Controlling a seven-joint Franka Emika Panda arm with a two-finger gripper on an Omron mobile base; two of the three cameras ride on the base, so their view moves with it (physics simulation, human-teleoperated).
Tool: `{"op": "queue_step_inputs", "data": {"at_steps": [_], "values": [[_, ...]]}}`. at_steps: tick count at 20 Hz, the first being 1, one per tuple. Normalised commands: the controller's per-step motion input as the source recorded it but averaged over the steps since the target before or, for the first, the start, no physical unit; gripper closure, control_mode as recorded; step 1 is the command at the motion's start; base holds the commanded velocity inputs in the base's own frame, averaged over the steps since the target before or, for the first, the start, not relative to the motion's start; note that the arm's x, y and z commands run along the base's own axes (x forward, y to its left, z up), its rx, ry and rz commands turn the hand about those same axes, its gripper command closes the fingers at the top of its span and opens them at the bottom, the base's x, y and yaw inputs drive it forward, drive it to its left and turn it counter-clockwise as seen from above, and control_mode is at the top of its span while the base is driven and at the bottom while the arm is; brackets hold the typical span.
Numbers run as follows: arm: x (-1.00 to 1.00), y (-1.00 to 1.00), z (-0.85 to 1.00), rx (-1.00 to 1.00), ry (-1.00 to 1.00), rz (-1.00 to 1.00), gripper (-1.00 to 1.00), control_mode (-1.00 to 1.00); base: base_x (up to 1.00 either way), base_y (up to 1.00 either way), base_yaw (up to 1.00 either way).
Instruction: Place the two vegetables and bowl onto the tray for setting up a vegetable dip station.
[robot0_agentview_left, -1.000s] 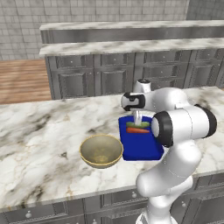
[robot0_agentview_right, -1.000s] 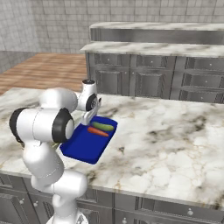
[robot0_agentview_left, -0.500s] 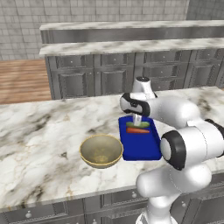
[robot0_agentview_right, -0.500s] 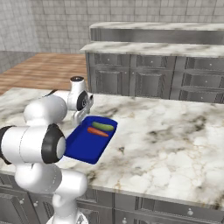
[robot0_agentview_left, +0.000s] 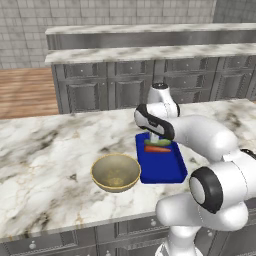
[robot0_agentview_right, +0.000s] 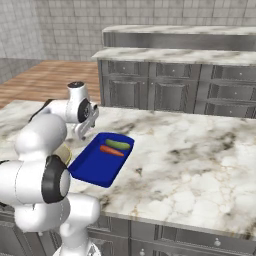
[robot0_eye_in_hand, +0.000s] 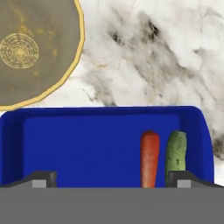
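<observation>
The blue tray (robot0_agentview_left: 161, 169) (robot0_agentview_right: 96, 164) (robot0_eye_in_hand: 83, 144) lies on the marble counter. An orange carrot (robot0_agentview_left: 158, 149) (robot0_agentview_right: 111, 150) (robot0_eye_in_hand: 149, 157) and a dark green cucumber (robot0_agentview_left: 158, 143) (robot0_agentview_right: 118, 144) (robot0_eye_in_hand: 176, 150) rest side by side at its far end. The yellowish-tan bowl (robot0_agentview_left: 116, 172) (robot0_eye_in_hand: 30, 48) stands on the counter just left of the tray. In the right base view the arm hides most of the bowl (robot0_agentview_right: 64, 152). My gripper (robot0_agentview_left: 153, 137) (robot0_agentview_right: 85, 130) (robot0_eye_in_hand: 112, 178) hovers open and empty over the tray's middle, beside the vegetables.
The marble counter (robot0_agentview_left: 45, 160) (robot0_agentview_right: 200, 165) stretches wide to both sides of the tray. A second counter with grey cabinets (robot0_agentview_left: 125, 90) runs behind it, across a gap. The arm's own elbow and links bulk near the counter's front edge.
The arm's elbow has swung down and around while the hand moved back over the tray's middle, drifting slightly toward the bowl side. The jaws stayed open; vegetables, bowl and tray have not moved.
</observation>
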Motion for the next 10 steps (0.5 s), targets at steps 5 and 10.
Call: {"op": "queue_step_inputs", "data": {"at_steps": [5, 10], "values": [[-0.42, 0.31, 0.02, -0.07, -0.03, 0.00, -1.00, -1.00, 0.00, 0.00, 0.00], [-0.38, 0.32, 0.03, -0.08, -0.06, 0.00, -1.00, -1.00, 0.00, 0.00, 0.00]]}}
